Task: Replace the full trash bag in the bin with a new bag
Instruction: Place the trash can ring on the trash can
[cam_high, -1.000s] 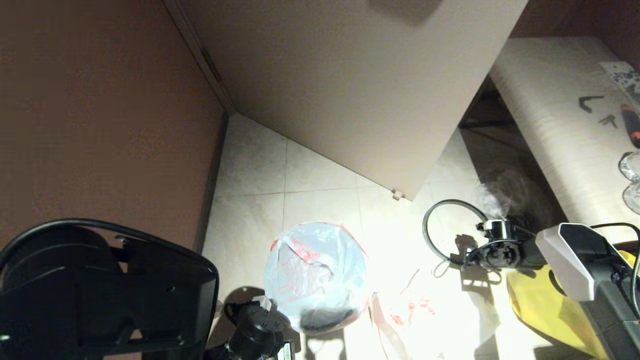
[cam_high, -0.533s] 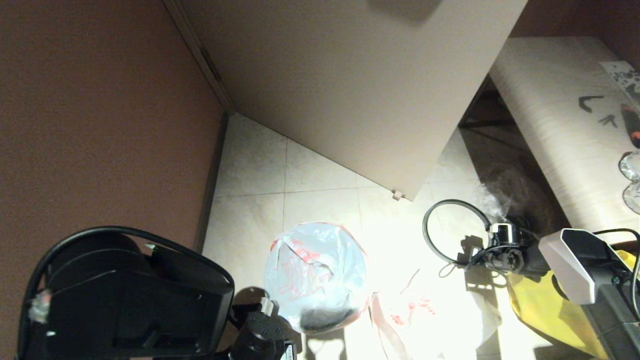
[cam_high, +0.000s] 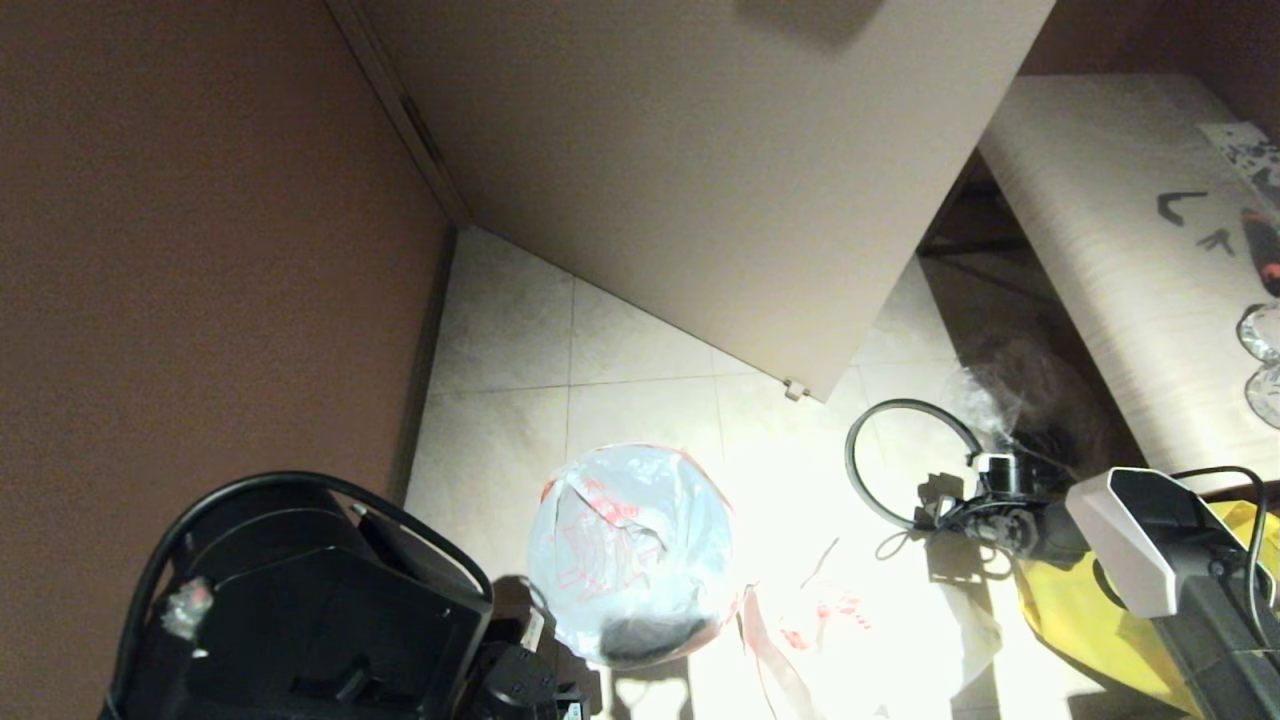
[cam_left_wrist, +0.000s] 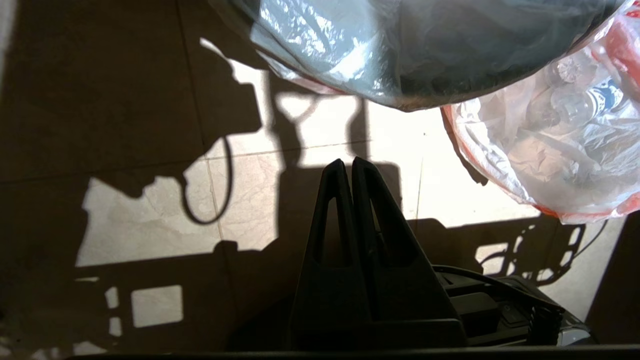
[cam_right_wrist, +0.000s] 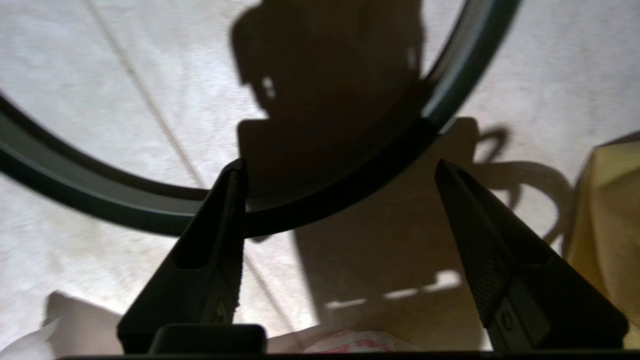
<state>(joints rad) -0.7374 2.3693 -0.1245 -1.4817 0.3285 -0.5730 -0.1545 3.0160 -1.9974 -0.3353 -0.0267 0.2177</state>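
The bin (cam_high: 645, 632) stands on the tiled floor with the new bag (cam_high: 625, 540), white film with red print, draped over its mouth. Its grey rim ring (cam_high: 872, 420) lies apart on the floor to the right. My right gripper (cam_high: 945, 512) is at the ring's near arc. In the right wrist view it (cam_right_wrist: 341, 167) is open, with the ring (cam_right_wrist: 320, 210) lying just past its tips. My left gripper (cam_left_wrist: 352, 161) is shut and empty, low beside the bin (cam_left_wrist: 450, 65). The full trash bag (cam_left_wrist: 560, 140), bottles showing through, lies beside the bin.
A big yellow tote (cam_high: 1090, 610) sits under my right arm. A clear film bag with dark things (cam_high: 1010, 390) lies by a pale table (cam_high: 1100, 250). A white door panel (cam_high: 700, 180) and a brown wall (cam_high: 200, 250) close in the floor. My left arm (cam_high: 300, 610) fills the lower left.
My right gripper has gone from shut to open at the ring, which stays in place. My left arm has slid right and down in the head view.
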